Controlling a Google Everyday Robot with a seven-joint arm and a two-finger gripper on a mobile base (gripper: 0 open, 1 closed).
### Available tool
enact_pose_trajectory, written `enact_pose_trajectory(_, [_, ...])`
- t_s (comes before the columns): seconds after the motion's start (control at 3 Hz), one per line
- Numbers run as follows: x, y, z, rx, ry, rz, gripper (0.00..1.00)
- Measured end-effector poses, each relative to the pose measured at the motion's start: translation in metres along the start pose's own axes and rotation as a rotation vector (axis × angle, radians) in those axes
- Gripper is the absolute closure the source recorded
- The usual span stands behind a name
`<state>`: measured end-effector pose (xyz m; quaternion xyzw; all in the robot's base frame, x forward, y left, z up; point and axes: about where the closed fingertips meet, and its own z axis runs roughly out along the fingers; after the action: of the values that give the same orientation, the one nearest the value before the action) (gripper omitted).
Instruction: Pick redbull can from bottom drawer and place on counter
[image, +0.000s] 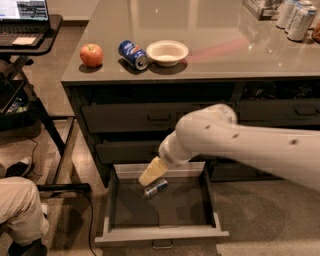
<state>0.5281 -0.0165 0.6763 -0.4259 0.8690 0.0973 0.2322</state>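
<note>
The redbull can (156, 188) lies on its side on the dark floor of the open bottom drawer (162, 234), near the drawer's back. My gripper (151, 173) hangs at the end of the white arm, just above and slightly left of the can, over the drawer's back edge. Only its pale tan tip shows. The counter (210, 45) is the glossy grey-brown top above the drawers.
On the counter stand a red apple (91, 55), a blue Pepsi can (133, 54) on its side, a white bowl (167, 52) and tall silver cans (297, 17) at the far right. A laptop desk (25, 30) and a seated person's leg (20, 207) are at left.
</note>
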Motion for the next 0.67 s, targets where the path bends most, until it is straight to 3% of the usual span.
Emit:
enact_pose_trajectory(0.33, [0.021, 0.035, 0.087, -0.02, 0.047, -0.066, 0.0])
enact_pose_trajectory(0.67, [-0.002, 0.051, 0.103, -0.017, 0.003, -0.12, 0.0])
